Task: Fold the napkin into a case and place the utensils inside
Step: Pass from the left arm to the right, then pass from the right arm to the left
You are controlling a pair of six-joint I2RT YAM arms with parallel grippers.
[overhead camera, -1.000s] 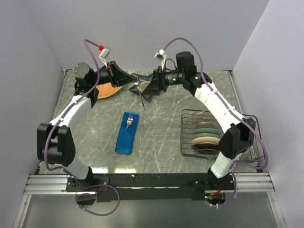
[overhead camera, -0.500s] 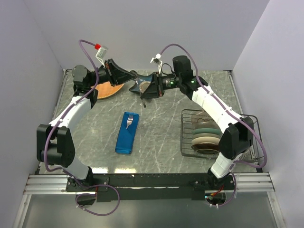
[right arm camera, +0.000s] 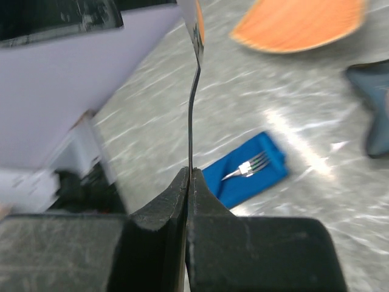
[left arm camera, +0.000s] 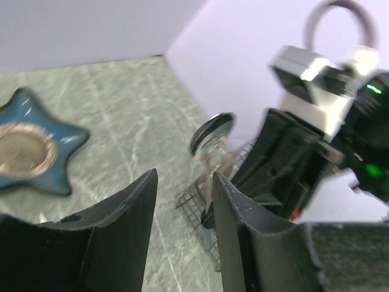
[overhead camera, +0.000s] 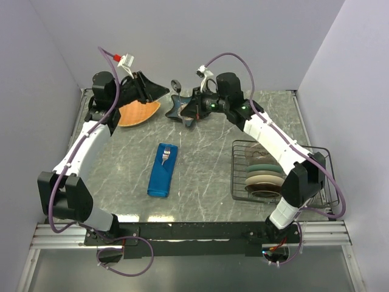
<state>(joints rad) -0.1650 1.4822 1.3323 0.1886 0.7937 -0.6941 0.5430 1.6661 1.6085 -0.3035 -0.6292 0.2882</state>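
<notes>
Nearest the arm bases, well short of both tools, lies the blue case (overhead camera: 161, 176). Its length runs from near to far, and the fork (overhead camera: 165, 156) shows its tines at the far end. Further out, the right gripper (right arm camera: 188, 173) is pinched tight on the thin handle of the spoon (right arm camera: 191, 115). The spoon rises straight off the fingertips with its bowl at the far, upper end, so its long axis runs across the line of the fingers. Just across from it, the left gripper (left arm camera: 184, 179) has its fingers apart and touches nothing; the spoon's bowl shows beyond the gap. The star dish (overhead camera: 175, 111) lies under the meeting point.

The step in hand looks like carrying the spoon to the case. To do it well, tip the spoon down until it lies along the case's length. Then come in low at the open far end beside the fork, and ease it in without dragging the cloth.
</notes>
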